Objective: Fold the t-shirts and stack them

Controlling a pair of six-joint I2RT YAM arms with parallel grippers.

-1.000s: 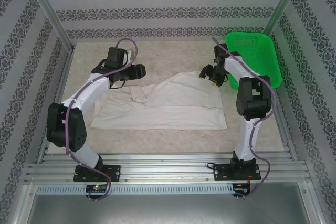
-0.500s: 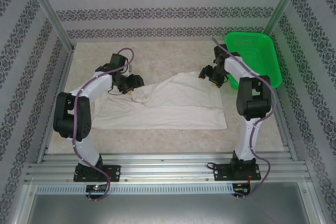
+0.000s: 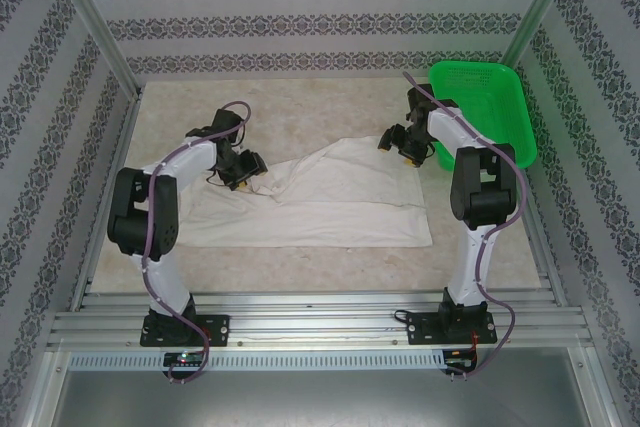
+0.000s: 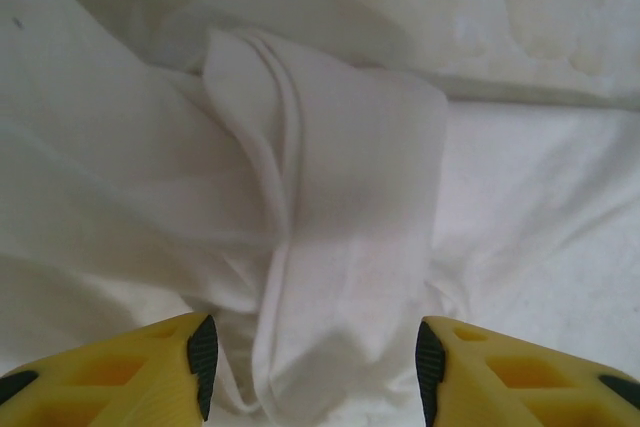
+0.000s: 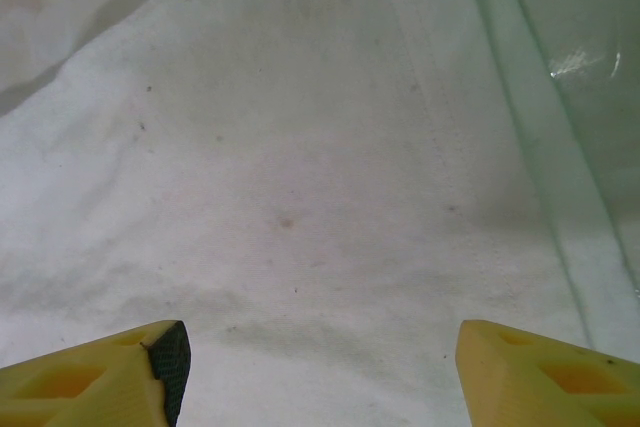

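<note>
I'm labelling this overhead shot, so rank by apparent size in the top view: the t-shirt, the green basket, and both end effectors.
1. t-shirt: largest by far.
2. green basket: clearly smaller.
3. left end effector and right end effector: smallest, too alike to rank against each other.

— What do we see of the t-shirt [image 3: 330, 212]?

— We see one white, cream-tinted cloth spread wide across the middle of the table [image 3: 300, 107]. Its near edge runs fairly straight and its far edge rises to a peak.

— Does it lie flat?

— Mostly. Near its far left corner we see a bunched flap [image 4: 340, 237] folded over itself, with a stitched hem showing. Close up, we make out tiny dark specks on the right part.
</note>
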